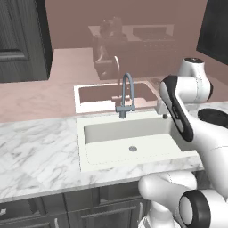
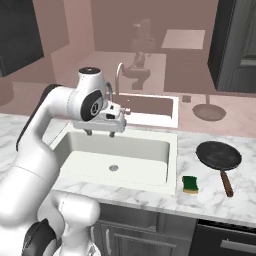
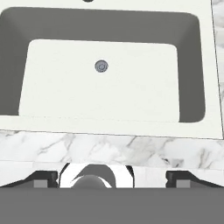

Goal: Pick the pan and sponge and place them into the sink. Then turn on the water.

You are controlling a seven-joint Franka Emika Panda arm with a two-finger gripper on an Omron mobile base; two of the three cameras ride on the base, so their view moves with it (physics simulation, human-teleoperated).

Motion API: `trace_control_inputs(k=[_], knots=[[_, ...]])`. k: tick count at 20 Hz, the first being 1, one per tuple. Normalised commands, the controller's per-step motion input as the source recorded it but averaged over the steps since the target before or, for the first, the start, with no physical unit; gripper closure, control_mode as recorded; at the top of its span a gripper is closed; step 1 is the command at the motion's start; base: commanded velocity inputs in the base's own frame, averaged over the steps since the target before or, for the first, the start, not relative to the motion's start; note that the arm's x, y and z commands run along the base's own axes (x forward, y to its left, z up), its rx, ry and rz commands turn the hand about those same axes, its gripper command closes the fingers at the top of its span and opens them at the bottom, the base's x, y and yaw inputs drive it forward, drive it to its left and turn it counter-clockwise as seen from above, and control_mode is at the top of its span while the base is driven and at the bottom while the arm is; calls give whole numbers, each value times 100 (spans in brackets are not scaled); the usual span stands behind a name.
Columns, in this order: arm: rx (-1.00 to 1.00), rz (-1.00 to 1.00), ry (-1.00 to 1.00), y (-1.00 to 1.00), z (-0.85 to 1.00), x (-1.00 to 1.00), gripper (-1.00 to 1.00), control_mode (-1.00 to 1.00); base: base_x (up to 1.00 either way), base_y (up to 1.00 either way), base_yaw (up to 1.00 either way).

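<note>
Gripper (image 2: pixel 104 132): jaws spread wide, empty, centre-left of frame above the sink.
Sponge (image 2: pixel 190 184): yellow-green block, lower right, on marble counter (image 2: pixel 210 200).
Pan (image 2: pixel 218 155): round, black, behind sponge.
Sink (image 2: pixel 172 165): white basin; left wall hidden by arm.

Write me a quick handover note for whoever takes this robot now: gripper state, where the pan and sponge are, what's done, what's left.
Gripper: open and empty, hanging over the sink near its front rim.
Pan: on the counter right of the sink, handle pointing toward the front edge.
Sponge: on the counter between the pan and the sink, near the front edge.
Sink: nothing in it but the drain.
Faucet: no water running.
Done: nothing yet.
Left: put the pan and sponge in the sink, then turn on the water.
</note>
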Motion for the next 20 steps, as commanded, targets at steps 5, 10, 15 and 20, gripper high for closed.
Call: trace_control_inputs(k=[5, 10, 15, 20], knots=[[-5, -1, 3, -55, -10, -5, -100, -100, 0, 0, 0], [-3, 0, 5, -58, -27, 8, -100, -100, 0, 0, 0], [-4, 0, 7, -57, -20, 6, -100, -100, 0, 0, 0], [-2, 0, 6, -47, -10, 0, -100, -100, 0, 0, 0]])
